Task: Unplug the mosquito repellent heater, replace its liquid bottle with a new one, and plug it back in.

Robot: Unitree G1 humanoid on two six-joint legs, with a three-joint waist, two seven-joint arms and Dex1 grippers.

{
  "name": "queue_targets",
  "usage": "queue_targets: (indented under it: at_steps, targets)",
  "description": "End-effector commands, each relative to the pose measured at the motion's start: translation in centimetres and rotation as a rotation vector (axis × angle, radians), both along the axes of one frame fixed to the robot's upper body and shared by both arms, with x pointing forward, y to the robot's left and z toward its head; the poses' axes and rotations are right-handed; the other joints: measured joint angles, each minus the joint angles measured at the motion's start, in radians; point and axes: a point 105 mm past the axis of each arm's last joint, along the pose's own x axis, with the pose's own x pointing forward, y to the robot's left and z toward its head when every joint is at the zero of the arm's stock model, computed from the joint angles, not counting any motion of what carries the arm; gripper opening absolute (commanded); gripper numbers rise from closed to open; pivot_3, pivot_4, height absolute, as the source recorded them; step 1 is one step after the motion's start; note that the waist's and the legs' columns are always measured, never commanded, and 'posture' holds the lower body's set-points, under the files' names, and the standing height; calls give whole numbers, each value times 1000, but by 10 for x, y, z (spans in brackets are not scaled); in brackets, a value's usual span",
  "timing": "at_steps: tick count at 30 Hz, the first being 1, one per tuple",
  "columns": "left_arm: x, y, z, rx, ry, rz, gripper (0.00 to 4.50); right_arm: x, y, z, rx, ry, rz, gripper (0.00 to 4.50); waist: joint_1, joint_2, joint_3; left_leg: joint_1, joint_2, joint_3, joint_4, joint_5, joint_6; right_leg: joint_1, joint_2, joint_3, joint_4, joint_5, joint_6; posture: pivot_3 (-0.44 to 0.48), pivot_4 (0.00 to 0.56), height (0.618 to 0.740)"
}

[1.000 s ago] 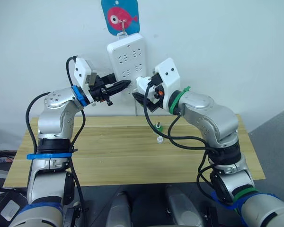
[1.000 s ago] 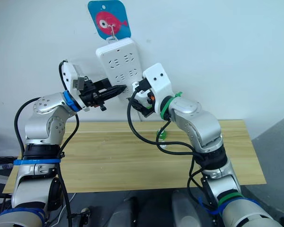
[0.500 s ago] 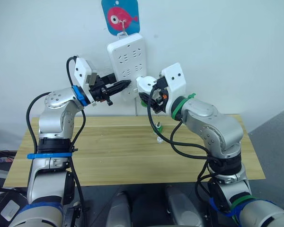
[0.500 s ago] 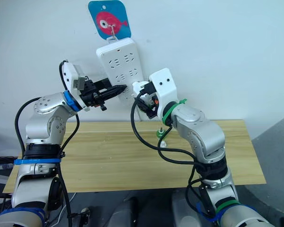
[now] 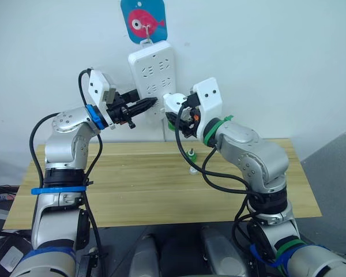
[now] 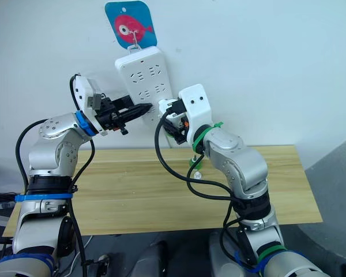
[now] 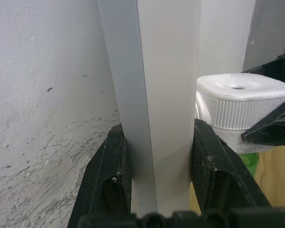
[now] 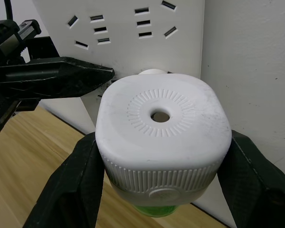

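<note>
On the wooden table [image 5: 132, 184], below and nearer than both pincers, a small green-capped bottle [image 5: 191, 156] stands upright by itself near the table's back edge, beneath the right pincer.

Above it, the right gripper [image 8: 161, 156] is clamped on the mosquito repellent heater [image 8: 162, 130], one black finger pressed to each side of the white ribbed body. The round hole in the heater's top faces the wrist camera, and a green bottle [image 8: 154, 210] shows under its base. The heater sits right against the lower right part of the power strip [image 5: 152, 78]; whether its prongs are in a socket cannot be told.

On the other side of the heater, the left gripper [image 7: 156, 156] pinches the left edge of the power strip, its two fingers touching the strip's front and back faces. The heater lies just beyond its fingertips, very near.

Farthest back, the strip hangs tilted on the white wall [image 5: 277, 57] from a hook under a blue fish-print hanger [image 5: 143, 20].
</note>
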Motion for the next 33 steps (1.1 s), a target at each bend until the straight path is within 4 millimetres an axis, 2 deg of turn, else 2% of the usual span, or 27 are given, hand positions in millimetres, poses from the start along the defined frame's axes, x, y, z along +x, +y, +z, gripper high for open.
queue_targets:
  at_steps: [1, 11, 13, 16, 22, 26, 28, 33]
  targets:
    - [-10, -18, -9, 61, 2, -93, 1302, 2, 8, 25, 27, -104, -4, 2922, -1, 0, 0, 0, 0, 0, 0, 0, 0, 0, 0, 0, 0, 0, 0, -124, 210, 725]
    - [-7, -13, -10, 65, 1, -67, 1302, 5, 9, 23, 13, -96, 7, 2922, -10, 0, 0, 2, 0, 0, 0, 2, -1, 0, 1, 0, 4, 0, 0, -123, 204, 725]
    - [-6, -10, -10, 70, -4, -56, 1302, 5, 6, 22, 16, -96, -7, 3661, -9, 0, 0, 2, 0, 0, 0, 2, -1, 0, 1, 0, 4, 0, 0, -123, 202, 725]
    - [-2, -4, -9, 77, -19, -23, 1302, 2, 1, 20, 2, -95, -10, 4500, 1, 0, 0, 1, 0, -1, 0, 2, -1, 0, 1, 0, 3, 0, 0, -123, 202, 725]
    - [7, 6, -3, 59, -62, 55, 1302, -15, -5, 15, -36, -100, 47, 4500, 9, 0, 0, -2, -1, 0, -2, 2, -2, 0, -2, -2, -4, 0, 0, -123, 202, 725]
    - [13, 17, -1, 38, -56, 119, 1302, -34, -3, 12, -48, -101, 140, 4500, 6, 0, 0, -1, -1, 0, 0, 2, -2, 0, -1, -1, -1, 0, 0, -119, 205, 725]
    - [14, 22, 0, 54, -72, 146, 2028, -38, -5, 11, -58, -103, 167, 4500, 5, 0, 0, 0, 0, 0, 0, 3, -1, 1, 0, -1, 1, 0, 0, -120, 207, 725]
    - [10, 41, -1, 107, -86, 206, 3484, -51, -9, 5, -79, -106, 253, 4500, 8, 0, 0, -2, 0, -1, -1, 3, -1, 0, 0, -2, -1, 0, 0, -113, 212, 725]
